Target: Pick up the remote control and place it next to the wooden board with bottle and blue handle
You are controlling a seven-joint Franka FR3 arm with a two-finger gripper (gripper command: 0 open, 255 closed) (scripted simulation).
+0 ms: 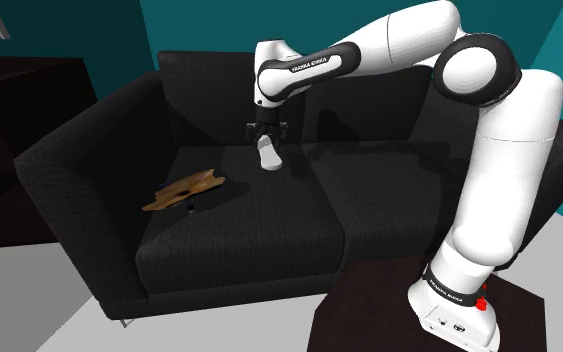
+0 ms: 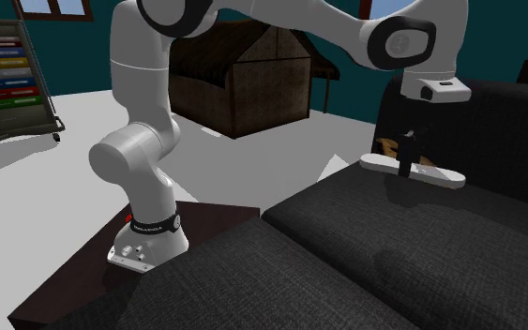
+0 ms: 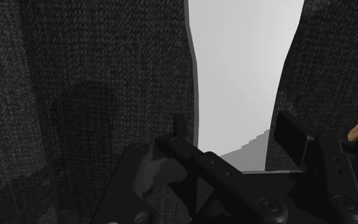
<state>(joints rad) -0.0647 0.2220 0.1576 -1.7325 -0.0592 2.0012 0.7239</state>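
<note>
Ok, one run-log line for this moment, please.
gripper: shut on remote control | remote control: above sofa seat | wooden board: on seat, apart from remote

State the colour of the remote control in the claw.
The remote control is white, clearest in the second exterior view.

Pale grey remote control between black jaws, against dark sofa fabric.
</note>
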